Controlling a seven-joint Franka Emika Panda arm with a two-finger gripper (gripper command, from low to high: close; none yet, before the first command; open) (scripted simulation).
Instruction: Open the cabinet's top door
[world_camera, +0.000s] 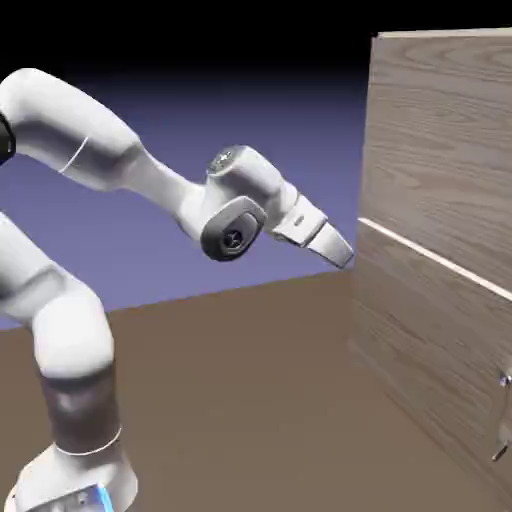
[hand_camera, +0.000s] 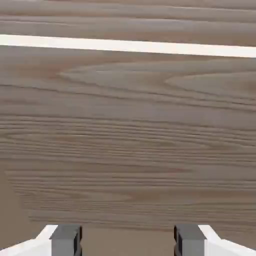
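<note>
A rendered test scene, not a real room: a flat brown table (world_camera: 250, 400), 1 wood-grain cabinet (world_camera: 440, 150), blank blue-violet backdrop (world_camera: 250, 120).

brown table (world_camera: 230, 400), cabinet (world_camera: 440, 250) standing on it

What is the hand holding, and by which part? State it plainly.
Nothing. The hand is open, with only the plain brown table showing between its fingertips; it grips no handle.
</note>
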